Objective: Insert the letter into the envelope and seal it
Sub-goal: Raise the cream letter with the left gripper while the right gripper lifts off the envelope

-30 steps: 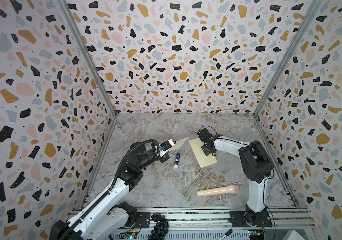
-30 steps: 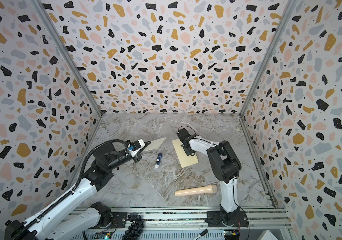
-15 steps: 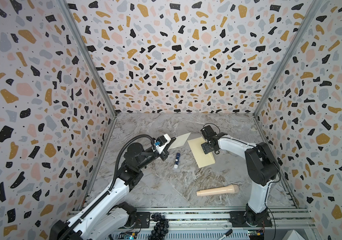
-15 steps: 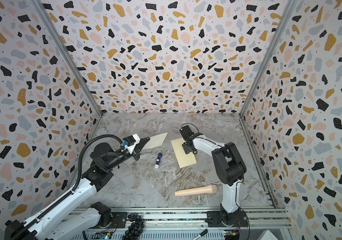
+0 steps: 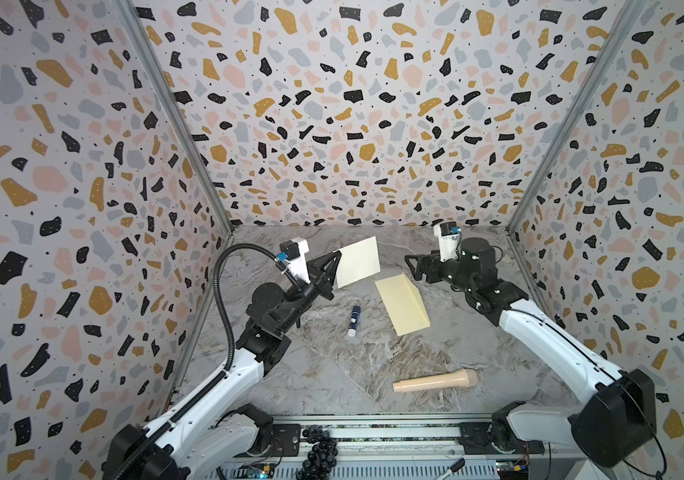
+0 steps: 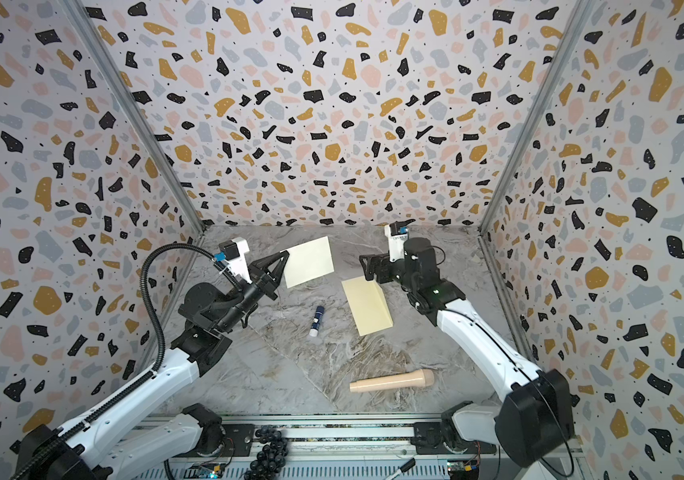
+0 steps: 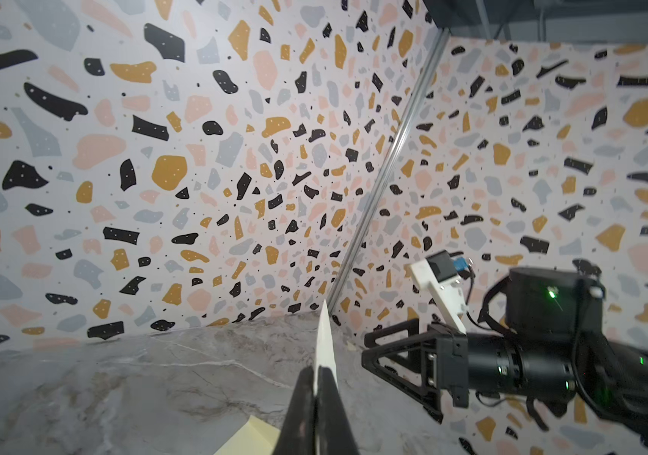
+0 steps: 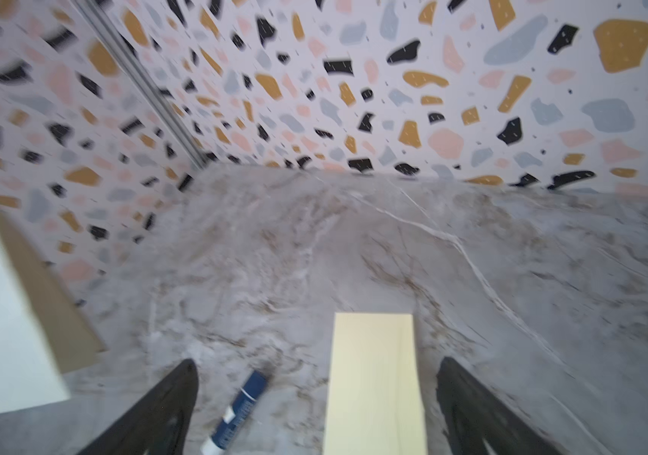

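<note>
Tan on one face and near-white on the other, the letter (image 5: 359, 261) hangs clear of the marbled surface (image 5: 323, 374), near the back wall. The left gripper (image 5: 337, 266) has its jaws closed on one edge of the sheet. In the left wrist view the sheet (image 7: 324, 346) shows edge-on as a thin sliver. The envelope (image 5: 400, 305), pale yellow and long, lies flat beside it, with what looks like its flap raised along one long side. The right gripper (image 5: 411, 268) hovers at the envelope's far end with its jaws spread wide, holding nothing. A blue-and-white glue stick (image 8: 237, 409) lies near the envelope; its label is too blurred to read.
</note>
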`<state>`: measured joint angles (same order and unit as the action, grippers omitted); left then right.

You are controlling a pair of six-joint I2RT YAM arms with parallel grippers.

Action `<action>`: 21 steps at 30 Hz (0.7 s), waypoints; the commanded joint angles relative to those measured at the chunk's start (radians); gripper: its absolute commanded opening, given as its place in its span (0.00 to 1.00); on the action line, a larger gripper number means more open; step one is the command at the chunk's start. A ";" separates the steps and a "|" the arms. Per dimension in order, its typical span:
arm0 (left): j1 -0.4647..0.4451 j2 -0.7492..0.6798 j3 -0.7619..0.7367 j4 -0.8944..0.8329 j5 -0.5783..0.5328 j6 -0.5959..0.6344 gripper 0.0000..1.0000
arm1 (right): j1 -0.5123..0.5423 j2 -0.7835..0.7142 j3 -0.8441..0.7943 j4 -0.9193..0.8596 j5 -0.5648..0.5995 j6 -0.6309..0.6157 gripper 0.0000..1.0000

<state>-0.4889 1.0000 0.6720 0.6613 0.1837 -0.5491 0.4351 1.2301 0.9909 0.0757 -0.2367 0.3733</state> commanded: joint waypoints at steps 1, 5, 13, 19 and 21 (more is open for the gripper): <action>0.004 0.025 0.031 0.148 -0.054 -0.277 0.00 | -0.006 -0.075 -0.130 0.437 -0.223 0.304 0.95; 0.004 0.065 0.023 0.218 -0.050 -0.424 0.00 | 0.010 -0.066 -0.250 0.762 -0.273 0.598 0.95; 0.004 0.122 0.006 0.341 -0.024 -0.615 0.00 | 0.132 -0.012 -0.320 0.991 -0.134 0.789 0.95; 0.004 0.130 0.002 0.350 -0.014 -0.637 0.00 | 0.168 0.050 -0.307 1.081 -0.098 0.845 0.90; 0.004 0.132 0.000 0.360 -0.011 -0.643 0.00 | 0.176 0.074 -0.289 1.086 -0.096 0.853 0.86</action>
<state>-0.4881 1.1320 0.6720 0.9298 0.1558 -1.1633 0.6018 1.2861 0.6613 1.0840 -0.3569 1.1786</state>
